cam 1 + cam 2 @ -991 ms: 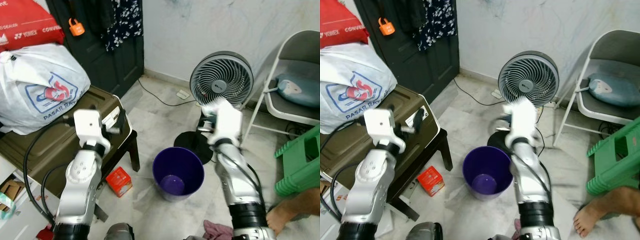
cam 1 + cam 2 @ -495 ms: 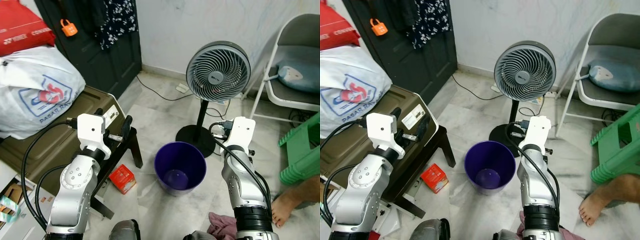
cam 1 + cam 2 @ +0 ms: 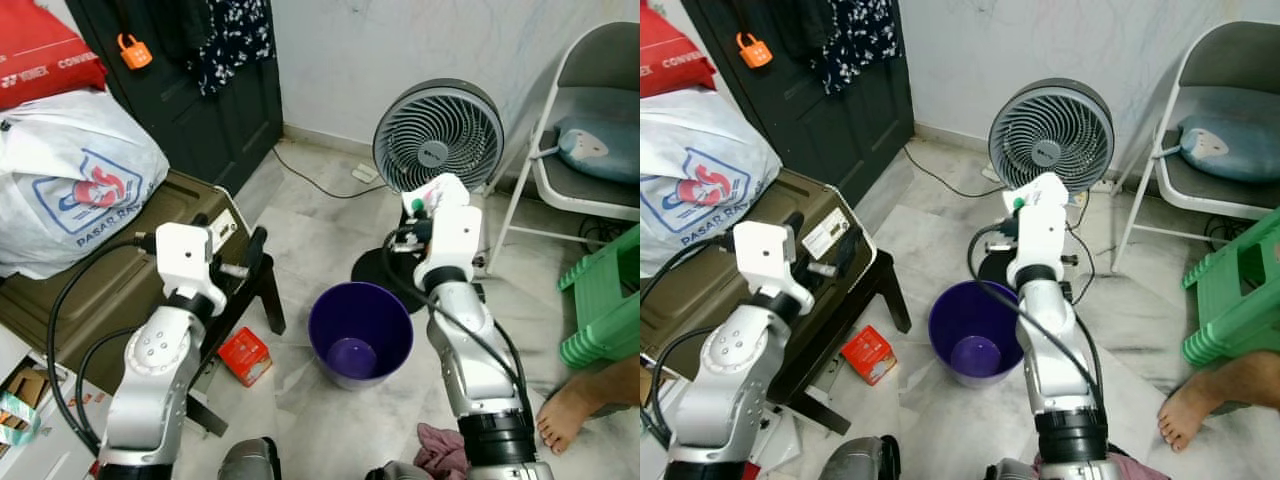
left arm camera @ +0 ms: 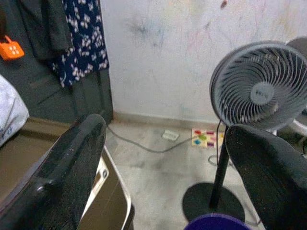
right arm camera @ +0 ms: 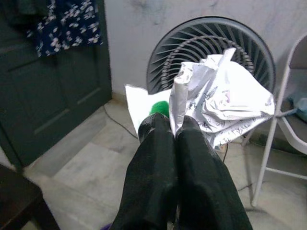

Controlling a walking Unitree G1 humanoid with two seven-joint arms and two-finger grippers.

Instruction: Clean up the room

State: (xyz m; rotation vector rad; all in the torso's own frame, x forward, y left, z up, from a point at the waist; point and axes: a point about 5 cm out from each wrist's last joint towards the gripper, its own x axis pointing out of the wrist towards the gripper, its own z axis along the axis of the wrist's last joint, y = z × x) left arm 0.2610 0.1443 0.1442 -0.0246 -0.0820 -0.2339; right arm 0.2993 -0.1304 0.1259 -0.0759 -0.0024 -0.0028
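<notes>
Your right gripper (image 5: 175, 132) is pinched tight on a crumpled paper (image 5: 225, 103). It holds the paper up in the air in front of the fan (image 3: 438, 135), above the far side of the purple bin (image 3: 360, 330). Your left gripper (image 4: 163, 158) has its fingers (image 4: 72, 163) spread wide apart with nothing in them. It hovers over the dark trunk (image 3: 110, 290), next to the white plastic bag (image 3: 70, 170)

1. I see a scuffed white wall (image 3: 400, 40) across the upper frame.
2. A dark door (image 3: 215, 110) stands upper left.
3. Pale marble floor (image 3: 300, 230) spreads centre.
4. A folding chair (image 3: 575, 130) sits upper right.
</notes>
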